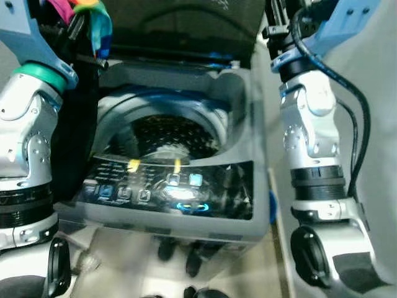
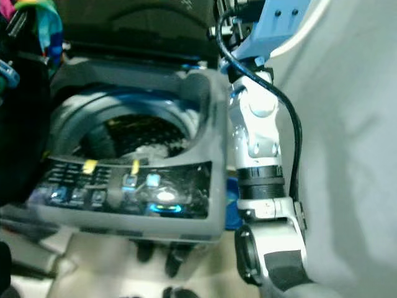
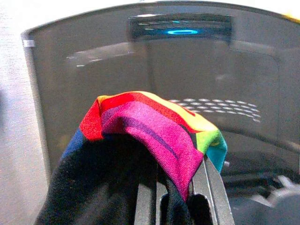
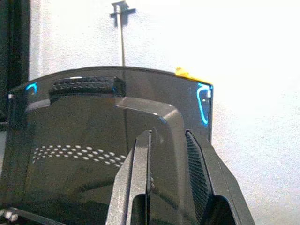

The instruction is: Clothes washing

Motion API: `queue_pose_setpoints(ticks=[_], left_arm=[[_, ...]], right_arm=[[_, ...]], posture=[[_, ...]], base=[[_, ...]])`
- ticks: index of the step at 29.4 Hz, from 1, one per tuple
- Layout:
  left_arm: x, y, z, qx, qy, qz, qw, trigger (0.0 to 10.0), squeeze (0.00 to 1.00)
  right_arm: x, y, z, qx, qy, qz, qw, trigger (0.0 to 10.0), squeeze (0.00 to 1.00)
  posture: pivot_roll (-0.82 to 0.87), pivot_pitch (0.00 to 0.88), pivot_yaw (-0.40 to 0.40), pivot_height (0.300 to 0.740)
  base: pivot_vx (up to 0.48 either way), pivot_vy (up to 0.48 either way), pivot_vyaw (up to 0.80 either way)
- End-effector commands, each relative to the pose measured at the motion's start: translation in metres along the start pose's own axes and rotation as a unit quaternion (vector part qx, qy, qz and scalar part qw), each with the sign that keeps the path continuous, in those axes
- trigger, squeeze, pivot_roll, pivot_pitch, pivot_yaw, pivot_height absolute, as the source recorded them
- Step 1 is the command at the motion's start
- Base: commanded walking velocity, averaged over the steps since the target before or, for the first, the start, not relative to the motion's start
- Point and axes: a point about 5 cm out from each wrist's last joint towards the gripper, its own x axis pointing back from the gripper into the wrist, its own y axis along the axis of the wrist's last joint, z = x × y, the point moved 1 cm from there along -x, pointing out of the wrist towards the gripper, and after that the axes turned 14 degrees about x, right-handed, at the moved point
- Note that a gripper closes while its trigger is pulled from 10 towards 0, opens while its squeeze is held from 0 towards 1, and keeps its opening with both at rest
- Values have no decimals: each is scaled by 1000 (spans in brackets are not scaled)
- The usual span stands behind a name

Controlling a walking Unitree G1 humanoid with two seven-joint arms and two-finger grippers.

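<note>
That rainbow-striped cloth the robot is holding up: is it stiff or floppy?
Probably floppy: the rainbow-striped cloth folds and drapes over the left hand. It likely weighs little, hanging from one pinch. It may snag or slide rather than roll, dropping limply into the washer drum.

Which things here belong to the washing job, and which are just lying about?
Job:
- washing machine, lid raised, drum open
- rainbow-striped garment, held in the left gripper
- lit control panel

Lying about:
- dark feet or shoes on the floor
- right gripper, holding nothing
</note>
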Motion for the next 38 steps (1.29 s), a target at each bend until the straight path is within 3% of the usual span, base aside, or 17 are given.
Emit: queue_pose_setpoints(ticks=[1,9,17,25,34,38], left_arm=[[2,4,1,0,-2,-7,1000,10000,0],[2,4,1,-2,-4,-9,1000,10000,0],[2,2,0,-7,-6,-6,1000,10000,0],[2,3,0,3,-5,-8,1000,10000,0],[2,4,-3,-13,-15,-11,1000,10000,0],[4,2,-10,-12,-48,0,999,10000,0]], right_arm=[[2,-2,0,5,-2,3,1000,10000,0],[2,-3,2,3,0,2,1000,10000,0],[2,-2,2,2,3,0,1000,10000,0],[2,-1,3,2,5,-3,1000,10000,0],[1,1,4,4,6,-7,1000,10000,0],[1,1,5,8,10,-9,1000,10000,0]], posture=[[135,54,19,740],[135,52,18,740],[134,48,16,740],[133,42,16,740],[135,40,16,740],[135,40,16,740]], base=[[0,480,0],[0,414,0],[0,75,0],[0,480,0],[0,0,0],[0,0,0]])
